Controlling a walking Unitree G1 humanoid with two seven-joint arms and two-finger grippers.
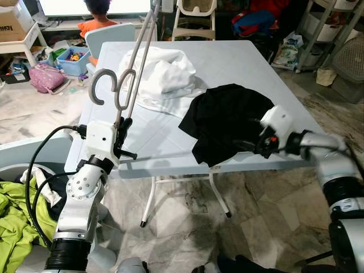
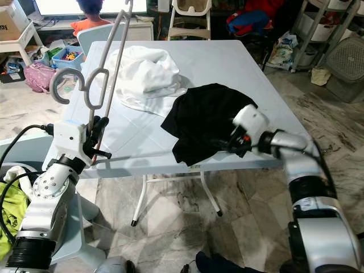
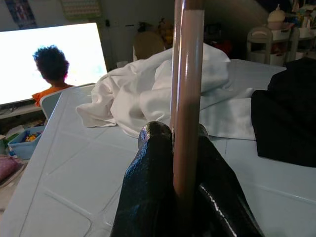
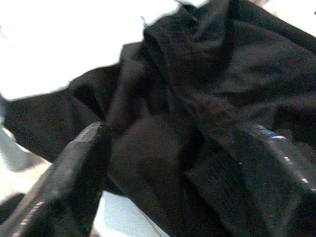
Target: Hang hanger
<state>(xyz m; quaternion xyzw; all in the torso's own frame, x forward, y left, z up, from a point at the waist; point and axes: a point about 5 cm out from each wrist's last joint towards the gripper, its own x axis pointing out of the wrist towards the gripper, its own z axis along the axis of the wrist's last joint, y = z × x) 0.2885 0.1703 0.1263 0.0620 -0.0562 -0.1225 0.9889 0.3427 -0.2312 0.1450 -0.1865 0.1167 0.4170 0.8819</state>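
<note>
While the left gripper (image 1: 121,129) stands at the near left edge of the table (image 1: 227,57), its fingers (image 3: 148,197) are clenched on a grey hanger (image 1: 133,74). Hanger rises steeply from the grip, hook curling just above and to the outer side, long arm slanting up and away over the table. White garment (image 1: 165,74) lies heaped on the tabletop just beyond the left gripper, close under the hanger's arm. Right gripper (image 2: 224,147) sits at the near right edge, fingers (image 4: 74,163) spread apart, the crumpled black garment (image 1: 227,116) bunched between them and draping over the edge. Beyond the table: a person (image 1: 98,14) seated facing a bright screen, toy bins, shelving. Green cloth (image 1: 14,222) piled below the left arm.
</note>
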